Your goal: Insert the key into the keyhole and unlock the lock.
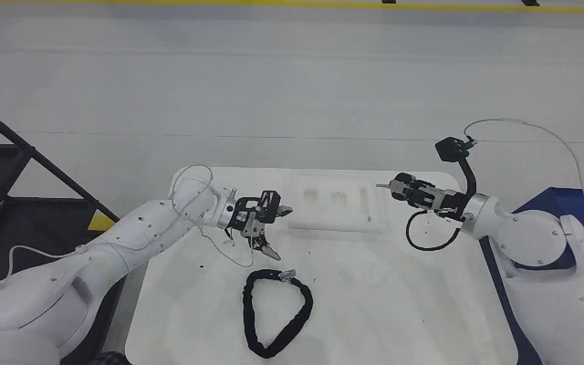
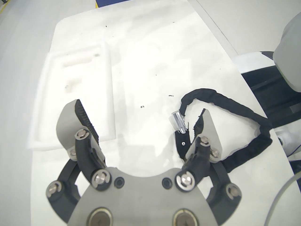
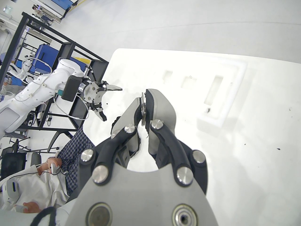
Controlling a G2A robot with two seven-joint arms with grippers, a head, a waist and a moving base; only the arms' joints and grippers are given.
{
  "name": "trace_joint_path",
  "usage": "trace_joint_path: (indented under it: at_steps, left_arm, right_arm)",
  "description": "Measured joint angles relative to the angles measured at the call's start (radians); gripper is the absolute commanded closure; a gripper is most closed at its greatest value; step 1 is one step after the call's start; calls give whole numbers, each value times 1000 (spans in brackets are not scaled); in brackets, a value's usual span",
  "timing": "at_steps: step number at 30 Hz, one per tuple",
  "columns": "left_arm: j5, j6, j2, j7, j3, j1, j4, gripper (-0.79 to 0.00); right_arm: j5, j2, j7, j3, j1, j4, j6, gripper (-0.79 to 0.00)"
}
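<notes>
Inside the clamped right hand (image 3: pixel 142 97), the key (image 3: pixel 143 112) shows edge-on, mostly hidden.

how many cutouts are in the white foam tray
3, in a row along the foam tray: two small square ones and one long slot. None seem hidden.

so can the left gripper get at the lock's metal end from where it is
Probably yes: the left gripper is open and the lock's metal end lies uncovered close beside it, with nothing between them.
</notes>
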Motion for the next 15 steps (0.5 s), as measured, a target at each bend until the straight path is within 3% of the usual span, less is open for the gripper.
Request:
trace_joint_path:
  at_steps: [9, 15]
  left_arm:
    - [-57, 0, -37, -114, 0, 42, 27, -785]
    - [-74, 0, -40, -132, 0, 38, 28, -785]
  right_arm:
    - [0, 0, 0, 0, 0, 0, 0, 0]
    - [0, 0, 0, 0, 0, 0, 0, 0]
